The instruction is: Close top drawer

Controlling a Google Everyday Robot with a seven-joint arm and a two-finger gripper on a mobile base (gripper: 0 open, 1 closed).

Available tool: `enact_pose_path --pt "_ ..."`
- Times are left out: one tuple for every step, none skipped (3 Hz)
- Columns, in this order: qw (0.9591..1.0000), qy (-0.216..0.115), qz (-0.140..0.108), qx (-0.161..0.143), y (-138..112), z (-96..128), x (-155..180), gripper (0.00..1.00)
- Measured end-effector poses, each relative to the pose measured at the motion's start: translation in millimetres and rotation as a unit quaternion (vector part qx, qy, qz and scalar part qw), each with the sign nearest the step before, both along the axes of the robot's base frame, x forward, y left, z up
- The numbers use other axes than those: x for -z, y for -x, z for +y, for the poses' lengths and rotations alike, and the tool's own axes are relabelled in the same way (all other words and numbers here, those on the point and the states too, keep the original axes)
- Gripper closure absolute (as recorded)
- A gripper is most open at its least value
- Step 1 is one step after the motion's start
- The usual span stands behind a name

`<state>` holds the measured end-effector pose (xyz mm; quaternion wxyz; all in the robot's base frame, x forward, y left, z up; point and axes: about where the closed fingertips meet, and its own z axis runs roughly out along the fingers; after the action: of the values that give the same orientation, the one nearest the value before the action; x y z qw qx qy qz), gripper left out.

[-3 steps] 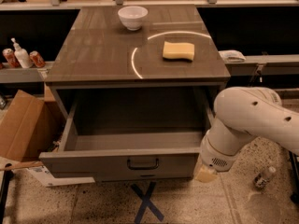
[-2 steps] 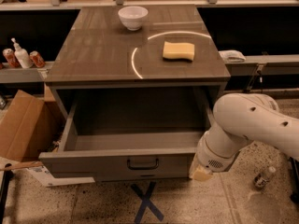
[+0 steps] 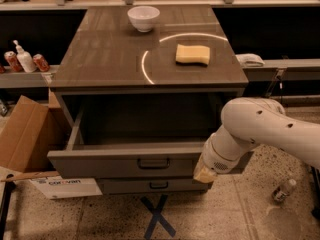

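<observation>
Top drawer [image 3: 115, 163]: pulled well out from under the worktop, its grey front panel facing the camera and its dark inside showing.
Drawer handle [image 3: 153, 163]: small dark pull at the centre of the front panel, with nothing on it.
Hand [image 3: 205, 173]: low at the right end of the top drawer's front panel, right against its corner. It is shut; I cannot tell whether it grips anything.
Arm [image 3: 260, 129]: white and bulky, reaching in from the right edge and down to the drawer front.
Lower drawer [image 3: 150, 185]: shut, just beneath the open one.
Worktop [image 3: 110, 59]: carries a white bowl [image 3: 143, 18] near the back and a yellow sponge [image 3: 192, 54] to the right.
Floor: a cardboard box [image 3: 25, 134] to the left of the cabinet and a blue tape cross [image 3: 157, 216] in front.
</observation>
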<state>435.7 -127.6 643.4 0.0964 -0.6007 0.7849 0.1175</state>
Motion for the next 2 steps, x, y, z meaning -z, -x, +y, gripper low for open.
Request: enact_pose_path --pt "0.9997 -0.006 0.008 -0.022 -29.9 19.0 19.6 1.0" --pt "0.9997 -0.006 0.008 -0.022 -29.9 19.0 19.6 1.0"
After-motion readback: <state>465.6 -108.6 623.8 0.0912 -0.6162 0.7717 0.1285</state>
